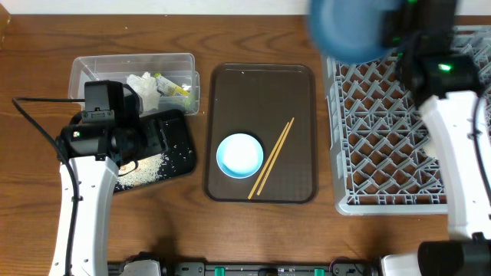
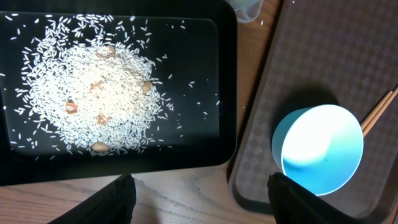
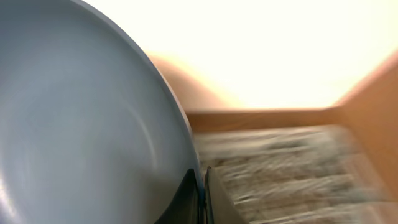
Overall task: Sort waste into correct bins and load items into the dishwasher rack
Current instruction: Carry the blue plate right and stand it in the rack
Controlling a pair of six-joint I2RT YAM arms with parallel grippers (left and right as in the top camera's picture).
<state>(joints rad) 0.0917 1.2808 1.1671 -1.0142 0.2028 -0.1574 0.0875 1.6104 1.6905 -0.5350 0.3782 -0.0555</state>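
On the wooden table (image 1: 253,238) sit tray (image 1: 295,107) and rack (image 1: 383,130).

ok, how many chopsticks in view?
2. Both chopsticks lie side by side on the brown tray, slanting just right of the pale blue bowl. The left wrist view catches only their ends. No others are visible.

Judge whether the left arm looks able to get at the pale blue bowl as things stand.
Probably yes: the left gripper is open and empty, the bowl sits uncovered just beside it, and the chopsticks lie on its far side.
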